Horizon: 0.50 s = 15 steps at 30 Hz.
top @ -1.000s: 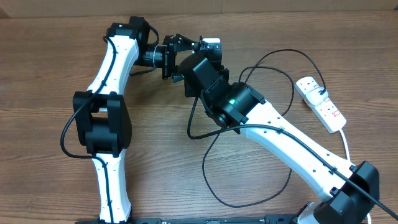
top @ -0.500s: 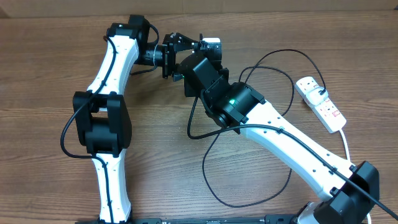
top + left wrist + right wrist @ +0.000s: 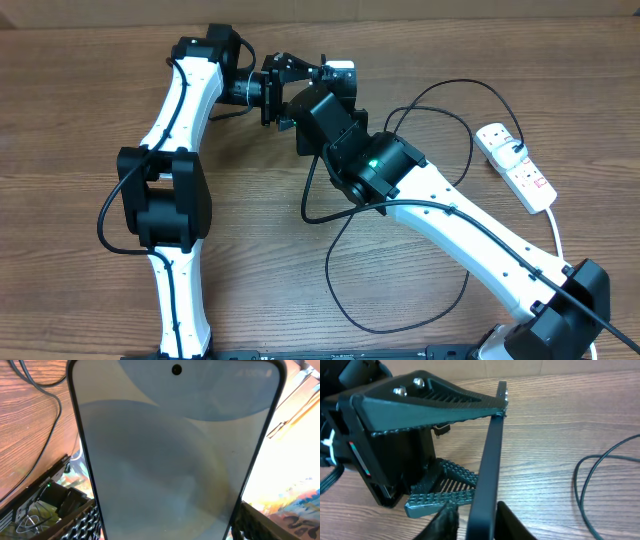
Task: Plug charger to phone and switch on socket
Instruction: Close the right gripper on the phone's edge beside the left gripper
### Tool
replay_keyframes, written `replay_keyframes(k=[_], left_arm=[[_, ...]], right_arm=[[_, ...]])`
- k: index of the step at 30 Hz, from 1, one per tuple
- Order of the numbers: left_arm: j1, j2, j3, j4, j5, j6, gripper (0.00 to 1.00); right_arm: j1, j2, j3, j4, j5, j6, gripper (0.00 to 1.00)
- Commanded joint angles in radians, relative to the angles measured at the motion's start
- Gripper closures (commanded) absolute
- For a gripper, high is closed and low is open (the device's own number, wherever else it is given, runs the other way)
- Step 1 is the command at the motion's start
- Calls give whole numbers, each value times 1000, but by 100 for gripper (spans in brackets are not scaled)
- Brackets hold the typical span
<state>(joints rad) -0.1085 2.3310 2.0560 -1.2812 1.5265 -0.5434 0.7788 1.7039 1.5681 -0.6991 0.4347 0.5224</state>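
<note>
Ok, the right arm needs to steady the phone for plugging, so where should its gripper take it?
I'd pinch the phone by its two flat faces, coming in over the thin edge that faces the right wrist camera. The left gripper clamps its side edges, so the faces are free.

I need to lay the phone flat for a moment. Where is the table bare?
Bare wood lies left of the left arm, and between that arm and the charger loops, toward the arm bases. The far corner beyond the socket is free too. Crowded: the centre, where the right arm meets the held phone among cable loops.
</note>
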Motion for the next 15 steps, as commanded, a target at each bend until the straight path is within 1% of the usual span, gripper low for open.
replay_keyframes(k=[1, 2, 4, 6, 12, 15], left_arm=[[9, 3, 31, 3, 55, 7, 31], [9, 3, 31, 3, 54, 4, 30], [9, 3, 31, 3, 54, 4, 30], [9, 3, 31, 3, 54, 4, 30], [9, 3, 31, 3, 54, 4, 29], [9, 3, 31, 3, 54, 4, 21]], right_arm=[[-2, 0, 5, 7, 9, 2, 79], [-2, 0, 5, 7, 9, 2, 81], [-2, 0, 5, 9, 10, 2, 89], [-2, 0, 5, 13, 10, 2, 92], [-2, 0, 5, 18, 10, 2, 96], [-2, 0, 5, 18, 10, 11, 96]])
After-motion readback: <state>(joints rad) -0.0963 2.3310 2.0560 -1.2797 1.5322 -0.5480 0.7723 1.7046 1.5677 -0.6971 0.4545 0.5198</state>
